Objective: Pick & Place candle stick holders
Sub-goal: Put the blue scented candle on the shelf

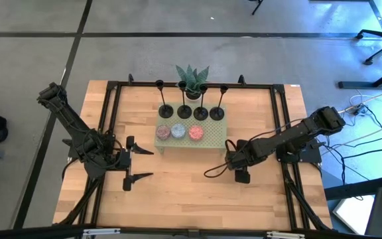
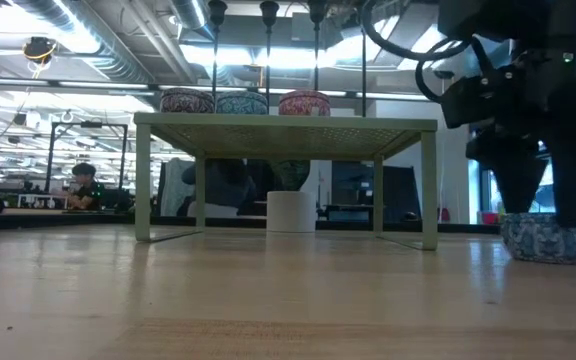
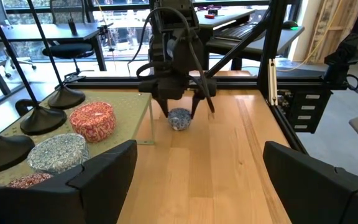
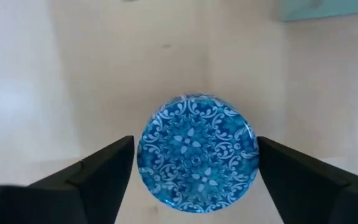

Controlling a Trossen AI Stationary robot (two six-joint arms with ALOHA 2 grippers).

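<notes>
Several black candle stick holders [image 1: 184,111] stand by their round bases in a row along the far part of a green perforated stand [image 1: 211,138]; their stems [image 2: 268,45] rise above it. My right gripper [image 4: 195,163] points down, open, over a round blue patterned tin [image 4: 196,152] that sits on the table right of the stand; one finger is on each side of the tin [image 3: 179,119]. My left gripper [image 1: 143,164] waits open above the table's left half, pointing toward the right edge. My right gripper comes at the blue tin from above, its fingertips [image 4: 126,152] close beside the tin's rim [image 4: 143,149] on two opposite sides. I cannot tell whether they touch it. The tin rests flat on the table.
Three round patterned tins [image 1: 178,131] lie along the stand's near part, in front of the holders. A potted plant [image 1: 192,79] stands behind the stand. A black frame [image 1: 111,93] runs round the table. Bare wood lies in front of the stand [image 1: 184,192].
</notes>
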